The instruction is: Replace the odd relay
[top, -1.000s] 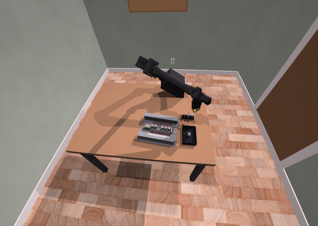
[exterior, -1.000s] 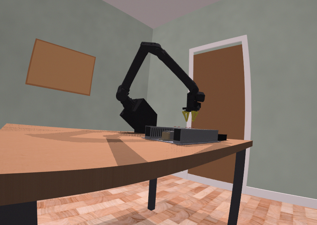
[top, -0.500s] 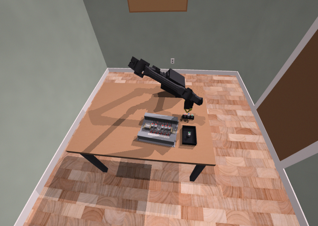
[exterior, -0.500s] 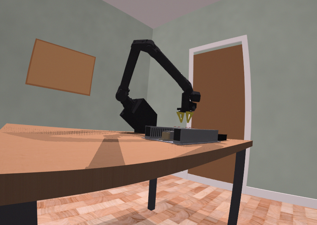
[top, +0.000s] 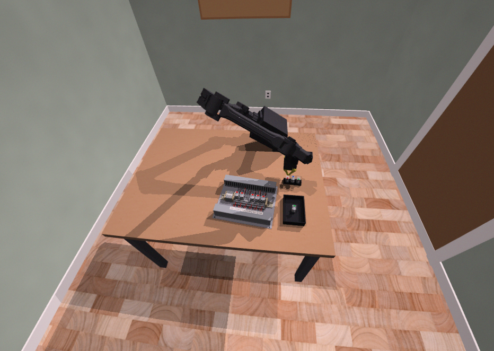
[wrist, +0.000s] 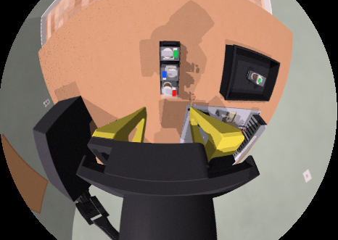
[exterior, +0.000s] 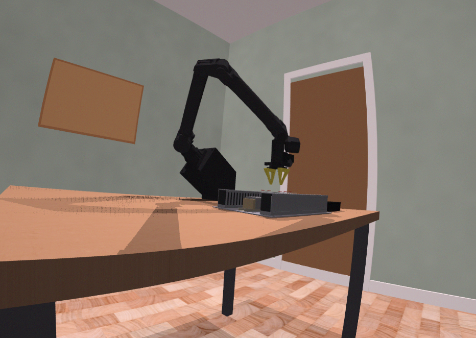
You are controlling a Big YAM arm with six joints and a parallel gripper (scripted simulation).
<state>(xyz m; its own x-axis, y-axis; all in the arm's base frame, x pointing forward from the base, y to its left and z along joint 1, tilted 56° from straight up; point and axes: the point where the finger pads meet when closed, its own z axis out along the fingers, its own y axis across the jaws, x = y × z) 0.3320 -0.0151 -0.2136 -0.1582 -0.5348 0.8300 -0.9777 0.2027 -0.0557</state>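
My gripper (top: 289,174) (exterior: 276,183) (wrist: 167,111) is open and empty, pointing down above the table by the red-button end of the spare holder (top: 292,184) (wrist: 170,43). The holder bears three spares: one with a red button (top: 287,179) (wrist: 168,89), one with a blue button (top: 293,178) (wrist: 171,72) and one with a green button (top: 298,180) (wrist: 167,53). In the wrist view the red and green buttons are on the right, the blue on the left. A green-button relay (top: 293,208) (wrist: 256,77) lies in the black tray (top: 284,218) (wrist: 228,73). The relay row (top: 257,198) shows red buttons and an empty socket (top: 246,199).
The grey panel (top: 243,218) (exterior: 300,203) with raised wire ducts on its front and back sides stands left of the tray and holder in the top view. Its back duct (top: 249,184) is slotted. A beige block (top: 228,195) stands at the row's left end.
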